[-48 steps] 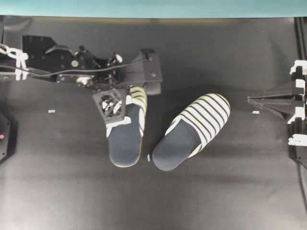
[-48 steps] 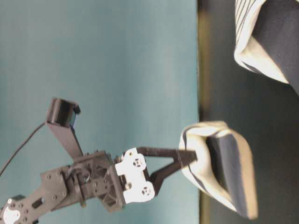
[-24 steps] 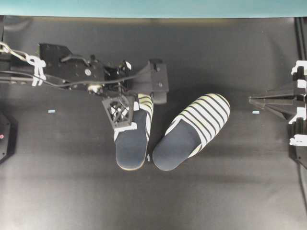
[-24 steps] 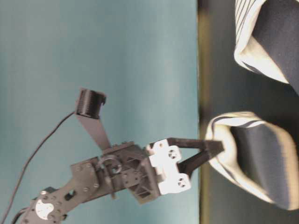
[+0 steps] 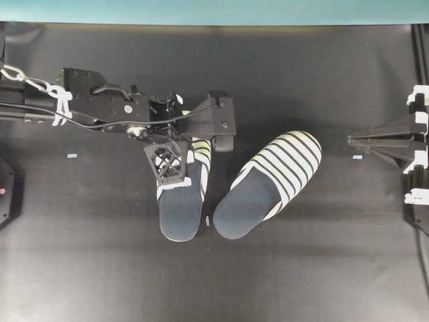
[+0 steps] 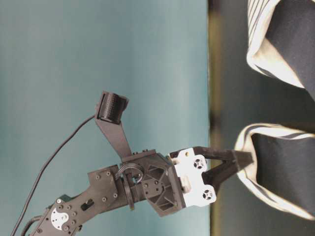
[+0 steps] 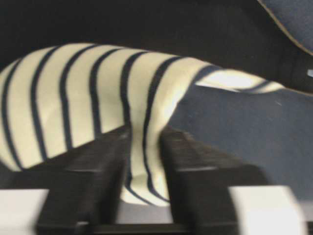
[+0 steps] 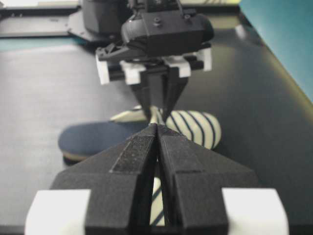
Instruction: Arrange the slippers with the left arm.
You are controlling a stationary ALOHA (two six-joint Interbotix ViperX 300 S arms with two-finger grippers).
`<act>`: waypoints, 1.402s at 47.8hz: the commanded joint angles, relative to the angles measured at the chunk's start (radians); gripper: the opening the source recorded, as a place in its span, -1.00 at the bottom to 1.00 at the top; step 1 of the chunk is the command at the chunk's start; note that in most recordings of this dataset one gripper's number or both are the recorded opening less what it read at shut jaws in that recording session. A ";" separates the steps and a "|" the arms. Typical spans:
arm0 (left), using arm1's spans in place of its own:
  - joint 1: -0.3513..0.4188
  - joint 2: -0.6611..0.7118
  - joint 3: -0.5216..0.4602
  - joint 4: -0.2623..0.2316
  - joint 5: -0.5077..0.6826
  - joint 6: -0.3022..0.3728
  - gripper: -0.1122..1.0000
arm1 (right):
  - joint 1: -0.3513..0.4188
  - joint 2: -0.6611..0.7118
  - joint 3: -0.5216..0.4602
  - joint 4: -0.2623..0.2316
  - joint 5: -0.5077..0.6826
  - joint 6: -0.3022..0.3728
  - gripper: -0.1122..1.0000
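Observation:
Two striped slippers with navy insoles lie side by side mid-table. The left slipper (image 5: 181, 208) points its heel to the front; the right slipper (image 5: 268, 184) lies slanted, toe to the back right. My left gripper (image 5: 179, 168) reaches down onto the left slipper's upper. In the left wrist view its fingers (image 7: 105, 156) pinch a fold of the striped upper (image 7: 88, 103), so the left gripper (image 7: 145, 142) is shut on it. At table level the left gripper (image 6: 246, 161) meets that slipper's (image 6: 280, 172) rim. My right gripper (image 5: 350, 139) rests shut at the right edge, holding nothing.
Small pale-blue marks sit on the black table (image 5: 214, 282): a left mark (image 5: 72, 155), a right mark (image 5: 357, 157), and a middle mark (image 5: 208, 220) between the slippers' heels. A teal wall (image 5: 214, 10) runs along the back. A black device (image 5: 5, 191) stands at the left edge.
The left arm carried the left slipper rightward, closer to the other one. The slipper went from tilted and raised to lying flat. The right arm stayed still.

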 commanded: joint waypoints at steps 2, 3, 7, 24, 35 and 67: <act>-0.014 -0.008 0.000 0.003 -0.006 0.000 0.03 | -0.003 0.005 -0.006 0.002 -0.008 0.003 -0.80; -0.017 -0.008 0.000 0.003 -0.008 0.002 0.13 | -0.003 0.005 -0.006 0.002 -0.009 0.003 -0.80; -0.028 -0.008 0.000 0.003 -0.012 0.003 0.49 | -0.002 0.005 -0.005 0.002 -0.008 0.003 -0.80; -0.071 -0.052 -0.086 0.003 -0.035 0.275 0.74 | -0.002 0.002 -0.002 0.002 -0.009 0.003 -0.80; -0.112 0.002 -0.163 0.003 -0.291 0.637 0.74 | -0.003 -0.008 -0.002 0.002 -0.009 0.005 -0.80; -0.066 0.319 -0.328 0.002 -0.403 0.733 0.62 | -0.002 -0.017 0.009 0.002 -0.009 0.006 -0.80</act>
